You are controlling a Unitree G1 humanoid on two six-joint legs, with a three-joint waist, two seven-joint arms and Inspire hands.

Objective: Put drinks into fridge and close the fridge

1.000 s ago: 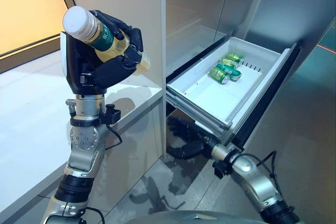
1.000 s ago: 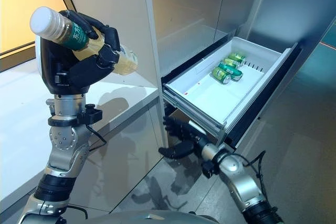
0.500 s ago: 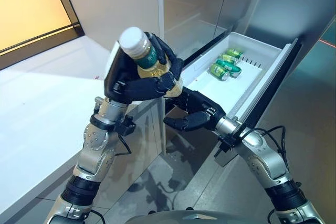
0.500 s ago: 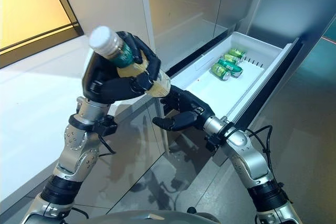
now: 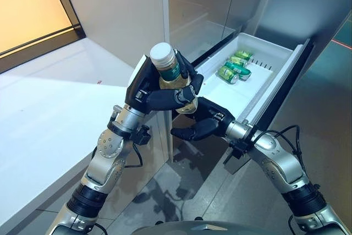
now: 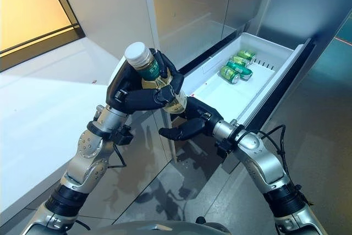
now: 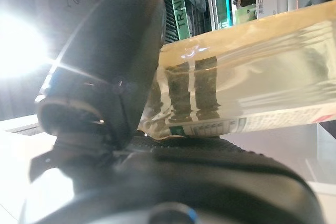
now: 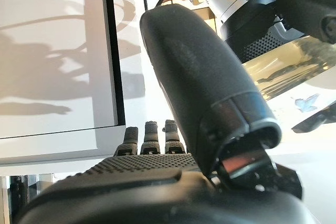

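1. Nearest to me, my left hand (image 5: 157, 89) is wrapped around a clear bottle of pale tea (image 5: 173, 83), fingers and thumb curled on its middle. The bottle is up in the air, cap (image 5: 161, 52) up and bottom pointing down to my right hand.
2. Just under the bottle is my right hand (image 5: 201, 126), palm up and fingers loosely spread, holding nothing. Whether it already touches the bottom of the bottle I cannot tell from the head views.
3. I judge the bottle is full, so rather heavy, stiff enough but smooth plastic with a glossy label, and it may slip. The best hold is around the middle over the label, with support from below, not at the cap.
4. To the left is the white table (image 5: 49, 114), and behind the hands the open fridge drawer (image 5: 286, 75) pulled out. At its far end lie four green cans (image 5: 235, 68) close together; the near part of the drawer floor is free.
5. The left wrist view shows the liquid and the thumb (image 7: 105, 72) pressed on the bottle wall, closer up than the head views do. The right wrist view shows the relaxed fingers (image 8: 149, 137) of the right hand and the left hand above. Only the head views show the drawer and cans.
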